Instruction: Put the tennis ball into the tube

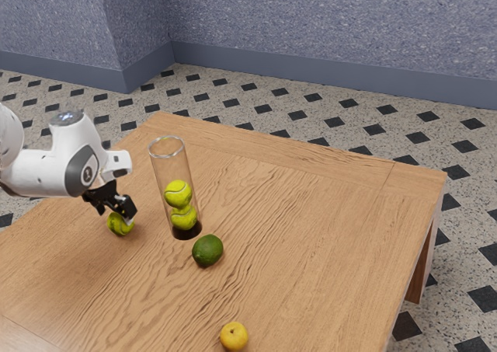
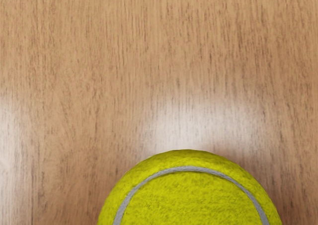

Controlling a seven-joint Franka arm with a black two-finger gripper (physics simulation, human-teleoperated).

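- Loose tennis ball (image 1: 119, 224) sits on the worktop (image 1: 311, 235), right under the hand (image 1: 100, 189); outside the tube (image 1: 158, 165).
- Fingers (image 1: 129, 210) stand apart, tips low about the ball's upper part. No clamp on it that I can make out.
- Step in hand, as I judge it: the grasp. Centre the ball between the pads, lower a touch so they meet it at its widest, then close evenly. Pinched too high, a round ball may squirt down or roll off.
- Squeeze firm but moderate; felt should grip well and the ball may give a little.
- Next, lift straight up, well over the tube's rim, before travelling across. A low carry could knock the tube over.
- Tube stands upright near the ball, clear-walled, two balls (image 1: 178, 193) stacked inside, room above them. Release calls for the ball centred over the mouth; fingers may catch the rim if off line.
- Arm (image 1: 37, 172) comes in from the exterior view's left, hand pitched downward, wrist close over the worktop. Wrist view: ball large at the lower edge, seam curving over its top.
- Lime (image 1: 207, 251) beside the tube's base, yellow fruit (image 1: 234, 336) well apart; neither needs touching.
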